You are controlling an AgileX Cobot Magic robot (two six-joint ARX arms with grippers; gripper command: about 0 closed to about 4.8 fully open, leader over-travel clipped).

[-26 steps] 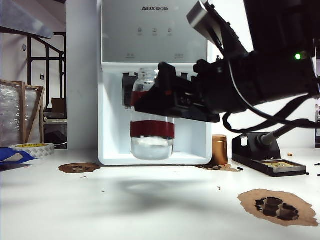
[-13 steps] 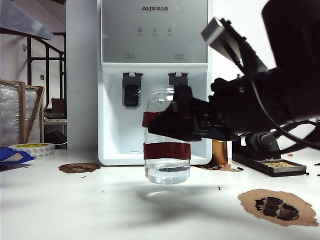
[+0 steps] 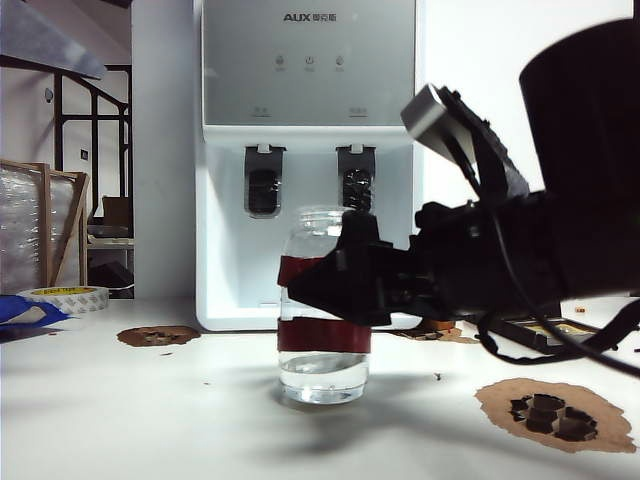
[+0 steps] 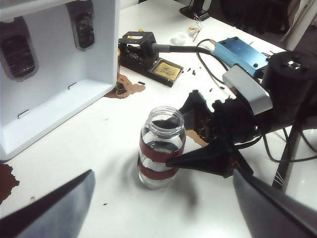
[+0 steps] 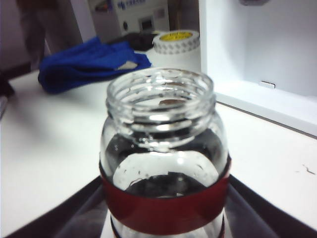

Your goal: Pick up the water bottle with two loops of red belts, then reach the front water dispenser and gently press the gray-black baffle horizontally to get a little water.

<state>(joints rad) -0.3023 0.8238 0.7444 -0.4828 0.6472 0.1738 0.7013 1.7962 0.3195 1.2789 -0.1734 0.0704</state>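
Observation:
The water bottle [image 3: 322, 338], clear glass with two red bands and a little water in the bottom, stands upright on the white table in front of the water dispenser [image 3: 308, 60]. My right gripper [image 3: 320, 290] reaches in from the right and is shut on the bottle's banded body [image 5: 163, 148], one dark finger on each side [image 4: 198, 159]. The gray-black baffle [image 3: 357, 185] is above and behind the bottle, apart from it. My left gripper [image 4: 163, 218] hangs open over the table, short of the bottle [image 4: 161, 148], with nothing between its fingers. It is at the top-left edge of the exterior view.
A soldering station [image 4: 148, 49] and a blue box [image 4: 242, 52] sit to the right of the dispenser. Brown scorched patches [image 3: 555, 412] [image 3: 158, 336] mark the table. A tape roll [image 3: 65, 297] and a blue cloth [image 5: 89, 64] lie at the left.
My right gripper has carried the bottle down and slightly right, from level with the dispenser's taps to the table top. The grip has not changed.

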